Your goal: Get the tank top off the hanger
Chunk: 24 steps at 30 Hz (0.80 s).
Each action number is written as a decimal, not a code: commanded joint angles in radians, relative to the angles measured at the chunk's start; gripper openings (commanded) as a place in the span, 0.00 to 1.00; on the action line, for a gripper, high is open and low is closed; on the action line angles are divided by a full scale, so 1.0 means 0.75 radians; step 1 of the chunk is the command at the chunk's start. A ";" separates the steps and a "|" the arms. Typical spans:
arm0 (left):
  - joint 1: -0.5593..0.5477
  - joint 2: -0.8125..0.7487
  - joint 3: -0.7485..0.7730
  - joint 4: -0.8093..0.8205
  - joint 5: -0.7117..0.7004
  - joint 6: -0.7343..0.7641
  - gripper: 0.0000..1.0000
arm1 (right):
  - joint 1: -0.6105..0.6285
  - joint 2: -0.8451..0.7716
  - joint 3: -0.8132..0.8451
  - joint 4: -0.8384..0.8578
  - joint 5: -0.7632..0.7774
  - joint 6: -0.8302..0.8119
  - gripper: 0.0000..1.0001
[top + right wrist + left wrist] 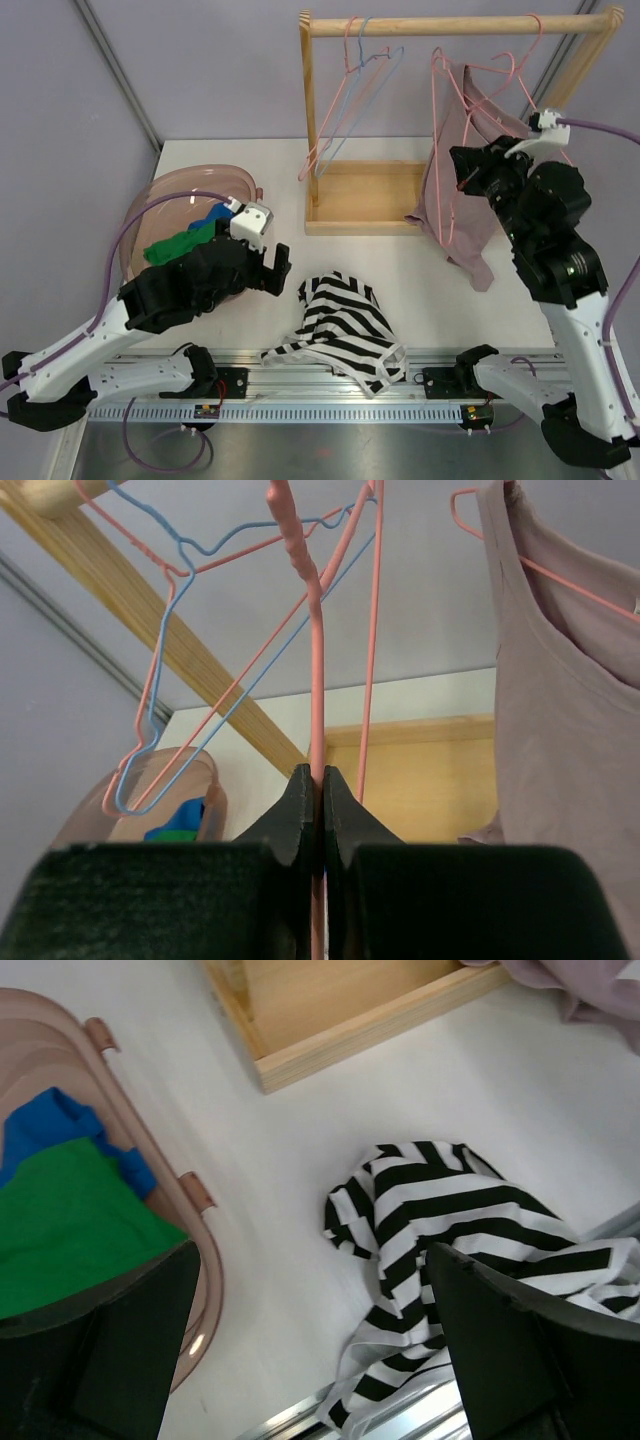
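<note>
A pale wooden rack point(460, 24) fills the upper middle of the top view, its round rail across the top and its flat base tray point(365, 195) on the white table point(400, 270). The mauve tank top point(462, 235) hangs at the right end of the rail on a pink wire hanger point(315, 680). Its long axis runs nearly upright, straps up at the rail. The hem points down and toward the lower right, draping past the right end of the tray onto the table.

The right gripper point(463, 182) sits in front of the fabric, its fingers pressed together on the wire of a separate, bare pink hanger. The wrist view shows the wire pinched between the pads, with the tank top to the right.

Two bare wire hangers, one pink and one blue point(350, 110), hang at the left end of the rail, well apart from the loaded one. Bare table lies between the hem and a black-and-white striped garment point(340, 325) at lower centre, which spills over the near edge onto the metal rail.

The left gripper point(312, 1260) is spread wide above the table, beside the striped garment's left side. Left of it, a translucent pink basket point(195, 176) by the table's left edge holds green cloth point(178, 245) and blue cloth point(212, 215)
</note>
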State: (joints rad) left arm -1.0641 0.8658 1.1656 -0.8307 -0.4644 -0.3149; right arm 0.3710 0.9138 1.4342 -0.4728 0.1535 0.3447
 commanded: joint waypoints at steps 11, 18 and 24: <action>-0.013 -0.148 -0.151 -0.007 -0.230 0.009 0.99 | 0.076 0.571 0.615 -0.122 0.216 -0.159 0.00; -0.013 -0.119 -0.172 -0.013 -0.189 0.019 0.99 | 0.217 0.845 0.896 -0.187 0.405 -0.251 0.00; -0.011 -0.115 -0.174 -0.015 -0.189 0.021 0.99 | 0.272 1.062 1.094 -0.288 0.429 -0.249 0.00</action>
State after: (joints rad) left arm -1.0698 0.7826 1.0370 -0.8745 -0.5911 -0.3099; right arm 0.5426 1.6756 2.1811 -0.6548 0.4160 0.1791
